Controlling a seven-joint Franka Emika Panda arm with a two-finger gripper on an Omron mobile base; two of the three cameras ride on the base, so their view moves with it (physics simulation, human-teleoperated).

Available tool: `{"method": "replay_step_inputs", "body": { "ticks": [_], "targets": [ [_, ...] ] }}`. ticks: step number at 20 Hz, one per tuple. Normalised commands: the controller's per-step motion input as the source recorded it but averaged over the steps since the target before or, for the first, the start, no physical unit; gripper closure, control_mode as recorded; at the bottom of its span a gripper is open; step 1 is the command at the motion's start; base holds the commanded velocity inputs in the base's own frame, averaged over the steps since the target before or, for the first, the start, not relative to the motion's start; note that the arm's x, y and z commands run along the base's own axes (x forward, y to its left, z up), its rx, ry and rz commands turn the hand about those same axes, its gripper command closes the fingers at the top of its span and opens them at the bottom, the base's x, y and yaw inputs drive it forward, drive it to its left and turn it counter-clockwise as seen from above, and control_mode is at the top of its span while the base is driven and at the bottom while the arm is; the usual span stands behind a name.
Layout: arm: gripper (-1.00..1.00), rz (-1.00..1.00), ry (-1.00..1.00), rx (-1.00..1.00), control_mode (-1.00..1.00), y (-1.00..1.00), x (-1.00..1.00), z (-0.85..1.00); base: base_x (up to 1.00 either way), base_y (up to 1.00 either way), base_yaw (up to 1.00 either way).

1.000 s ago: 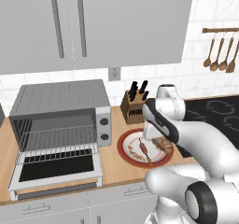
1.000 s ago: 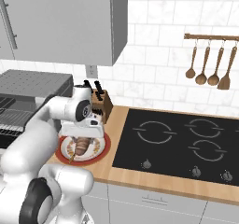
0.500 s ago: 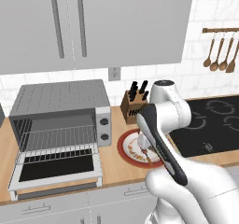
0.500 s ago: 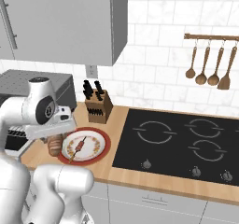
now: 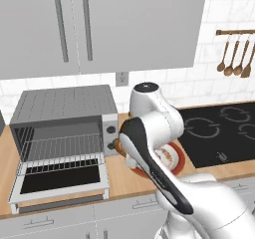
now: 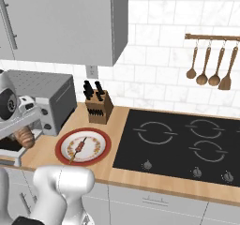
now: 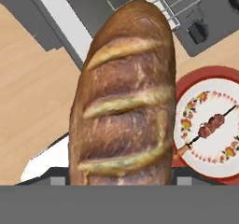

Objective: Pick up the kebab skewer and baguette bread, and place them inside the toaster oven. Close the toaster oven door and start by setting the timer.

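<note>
Item: golden-brown scored baguette bread (image 7: 123, 97), clamped in my fingers just right of the boxy silver toaster oven (image 5: 62, 114); step: carrying it in; next, I judge, onto its wire rack (image 5: 60, 151).

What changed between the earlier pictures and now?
The arm swung left from the plate toward the toaster oven, carrying the baguette bread off the plate in its claw. The kebab skewer stayed on the plate, and the toaster oven door stayed open.
</note>
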Motion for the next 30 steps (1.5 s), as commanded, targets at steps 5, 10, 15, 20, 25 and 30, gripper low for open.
{"method": "replay_step_inputs", "body": {
  "ticks": [5,10,15,20,25,30],
  "targets": [
    [1.0,0.6,-0.05,-0.08,-1.0,0.98,0.12,0.01,0.0,0.0,0.0],
    [1.0,0.57,-0.17,-0.08,-1.0,0.84,0.32,0.0,0.0,0.0,0.0],
    [1.0,0.23,-0.16,-0.03,-1.0,0.5,0.55,0.0,0.0,0.0,0.0],
    [1.0,0.0,-0.11,-0.01,-1.0,0.33,0.65,-0.27,0.0,0.0,0.0],
    [1.0,-0.03,-0.26,-0.03,-1.0,0.63,0.23,-0.51,0.0,0.0,0.0],
    [1.0,-0.06,-0.08,0.0,-1.0,0.3,0.23,-0.06,0.0,0.0,0.0]
  ]
}}
